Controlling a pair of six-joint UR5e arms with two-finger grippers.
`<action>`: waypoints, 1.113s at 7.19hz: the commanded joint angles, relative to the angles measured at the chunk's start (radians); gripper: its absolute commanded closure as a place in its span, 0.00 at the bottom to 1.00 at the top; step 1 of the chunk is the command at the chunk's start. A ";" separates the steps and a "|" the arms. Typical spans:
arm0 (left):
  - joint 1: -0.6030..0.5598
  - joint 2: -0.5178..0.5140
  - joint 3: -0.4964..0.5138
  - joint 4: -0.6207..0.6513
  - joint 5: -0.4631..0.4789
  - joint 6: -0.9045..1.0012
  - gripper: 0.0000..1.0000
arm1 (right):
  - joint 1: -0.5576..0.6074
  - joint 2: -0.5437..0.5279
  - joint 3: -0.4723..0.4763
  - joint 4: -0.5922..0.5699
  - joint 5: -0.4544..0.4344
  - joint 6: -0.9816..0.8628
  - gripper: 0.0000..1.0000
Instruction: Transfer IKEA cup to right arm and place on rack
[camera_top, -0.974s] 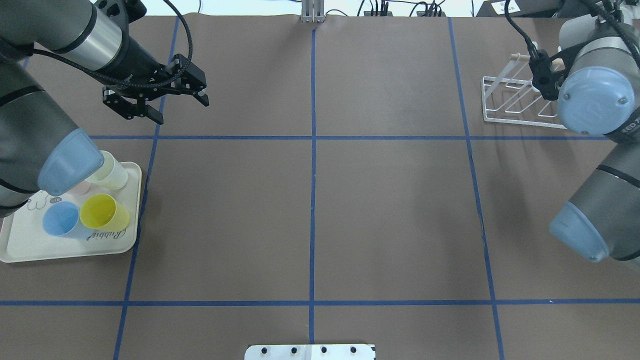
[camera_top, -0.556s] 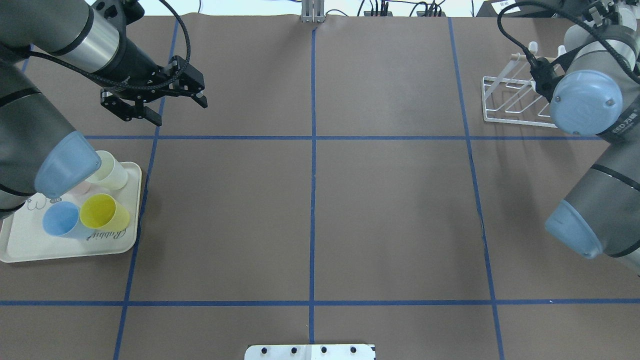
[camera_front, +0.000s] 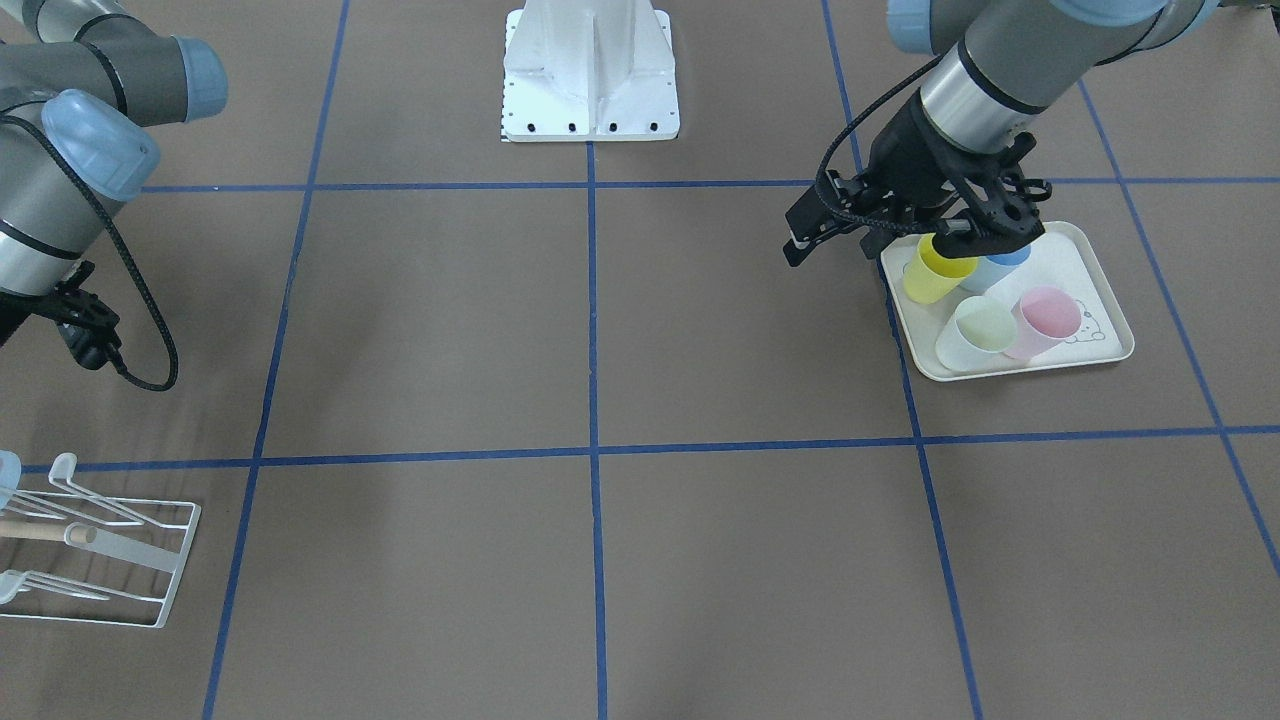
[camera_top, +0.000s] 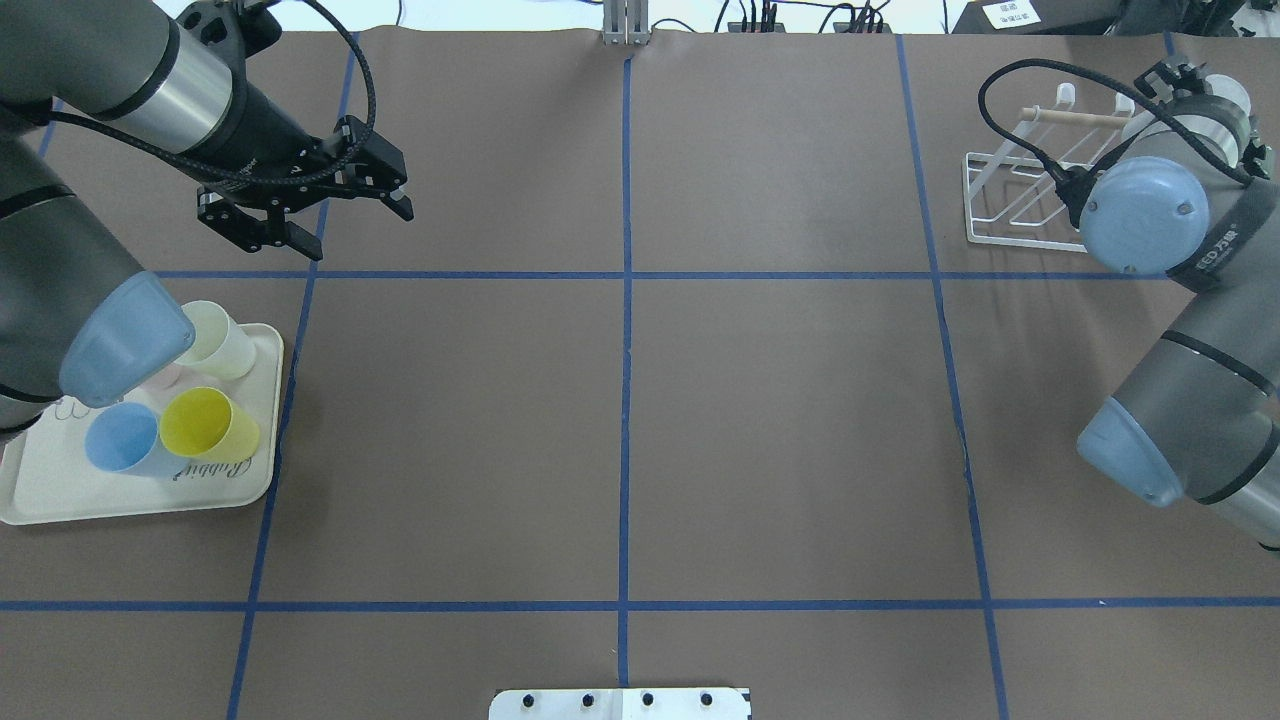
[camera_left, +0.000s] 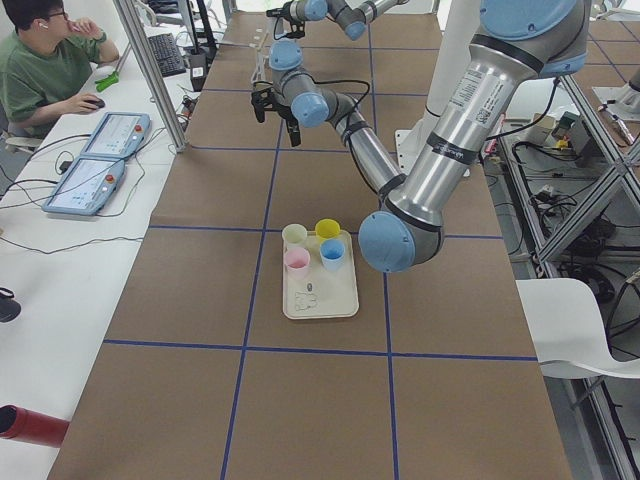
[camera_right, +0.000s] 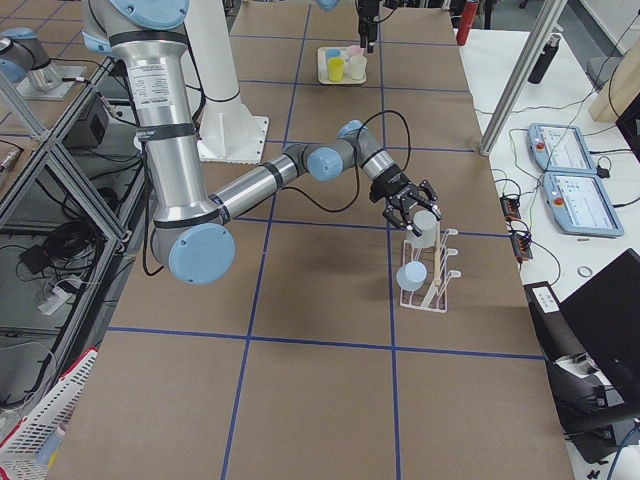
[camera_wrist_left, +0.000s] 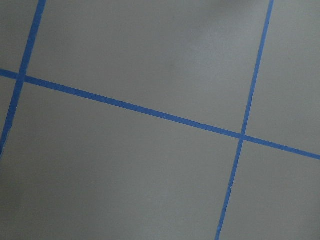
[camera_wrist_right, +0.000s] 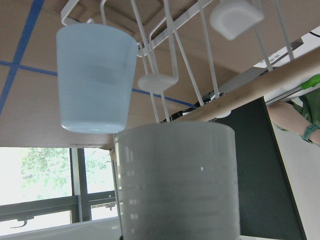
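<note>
My right gripper (camera_right: 417, 212) is shut on a pale grey-white cup (camera_right: 425, 232) and holds it just above the white wire rack (camera_top: 1005, 205) at the table's far right. In the right wrist view that cup (camera_wrist_right: 177, 180) fills the lower middle, close to the wooden dowel (camera_wrist_right: 260, 92). A light-blue cup (camera_wrist_right: 95, 77) hangs upside down on a rack prong. My left gripper (camera_top: 358, 230) is open and empty above the bare table, behind the cream tray (camera_top: 40, 495).
The tray holds a yellow cup (camera_top: 205, 425), a blue cup (camera_top: 125, 440), a pale green cup (camera_top: 225, 345) and a pink cup (camera_front: 1045, 320). My left elbow (camera_top: 125, 340) hangs over the tray. A white mount plate (camera_top: 620, 703) sits at the near edge.
My right arm has swung left and toward the near edge, so the dowel now shows. My left gripper has barely moved, still open.
</note>
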 joint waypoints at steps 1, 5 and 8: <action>0.002 -0.001 0.000 -0.001 -0.001 -0.002 0.00 | -0.004 0.001 -0.013 0.003 0.016 0.004 0.77; 0.002 -0.001 -0.002 -0.003 -0.001 -0.002 0.00 | -0.028 0.008 -0.044 0.007 0.012 0.006 0.76; 0.002 -0.002 0.000 -0.003 -0.001 -0.002 0.00 | -0.031 0.005 -0.056 0.009 0.009 0.004 0.74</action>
